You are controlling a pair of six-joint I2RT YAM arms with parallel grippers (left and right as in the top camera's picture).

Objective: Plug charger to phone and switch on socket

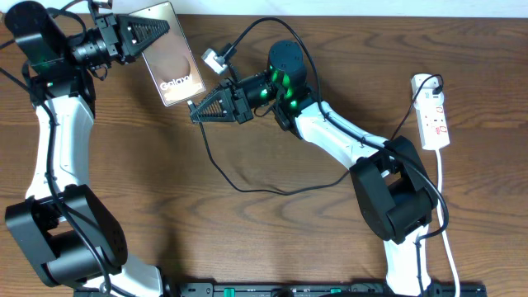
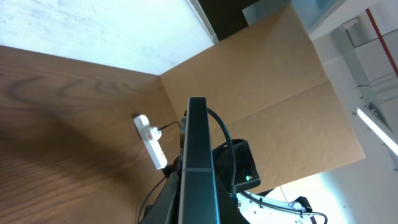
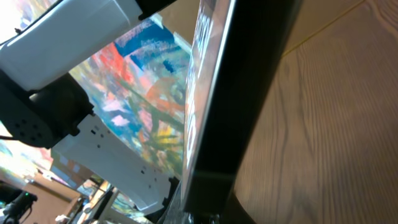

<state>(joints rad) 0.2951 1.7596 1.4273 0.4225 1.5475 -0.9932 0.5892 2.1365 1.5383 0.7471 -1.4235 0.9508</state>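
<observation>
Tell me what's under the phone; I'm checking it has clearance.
Wooden table shows around the phone, held aloft by the left gripper. The spot directly beneath it is covered in every view.

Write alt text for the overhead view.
The left hand holds the phone at top left, and the right hand holds the charger tip at the phone's lower edge. The charger's black cable loops across the wooden table to the white socket at the right edge.
</observation>
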